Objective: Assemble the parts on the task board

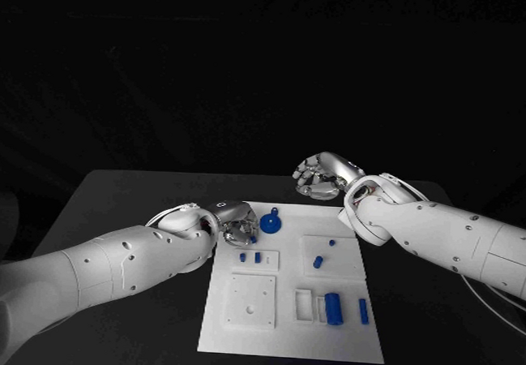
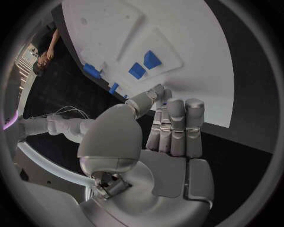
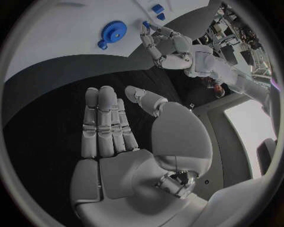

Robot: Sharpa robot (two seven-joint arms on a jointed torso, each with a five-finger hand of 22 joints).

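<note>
While the right hand holds nothing, the left hand (image 1: 229, 219) hovers with fingers closed on a small blue piece at the task board's (image 1: 291, 346) far left edge beside the blue gear (image 1: 269, 224); the right hand (image 1: 322, 176), fingers loosely curled, waits beyond. Releasing the small blue piece seems next.

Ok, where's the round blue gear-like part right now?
In the head view the round blue part lies at the far left of the task board, just beside the left hand; the right hand hovers beyond the board's far edge.
</note>
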